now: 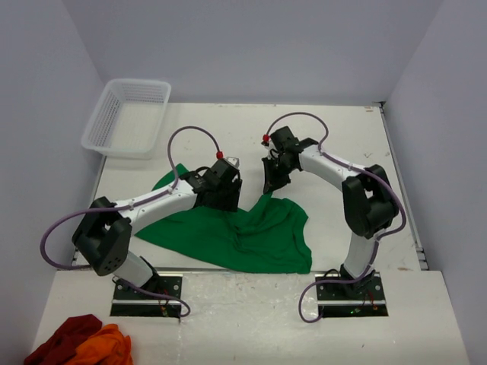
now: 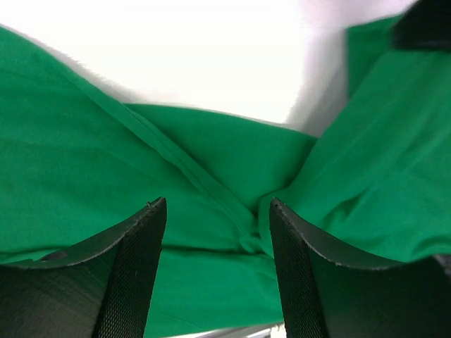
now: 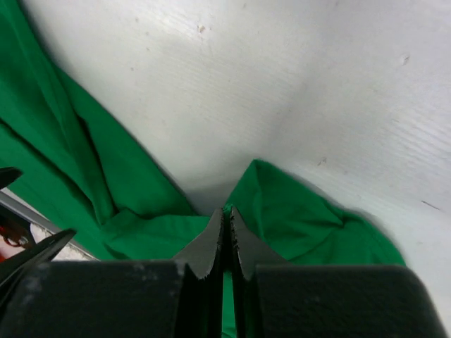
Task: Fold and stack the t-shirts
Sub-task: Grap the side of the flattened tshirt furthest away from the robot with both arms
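Remote view of the fold-and-stack job, opening stage, as I read it from my station. The right gripper (image 1: 272, 185) has its jaws pressed together, and in its wrist view (image 3: 225, 213) a small peak of green cloth rises right to the tips, so I judge it has pinched an edge of the t-shirt (image 1: 243, 236). The left gripper (image 1: 221, 194) hangs over the same garment with its jaws wide and holding nothing; between its fingers (image 2: 215, 211) a stitched seam runs diagonally down into a knot of gathered folds. To do this step well, I would lower the left jaws over a single layer at that seam rather than the bunched knot. I would close them fully, then draw both arms apart and upward together so the cloth opens flat instead of twisting. The risks I see are catching two layers, or tugging the pinched edge loose on the right. The t-shirt is plain bright green with no print. It lies crumpled on the near middle of the table (image 1: 335, 144), between the arms, with one lobe under the left arm and a broader one toward the right base. The basket (image 1: 129, 114) sits at the far left corner, and the red and orange cloths (image 1: 80, 342) lie heaped together, on the near shelf.
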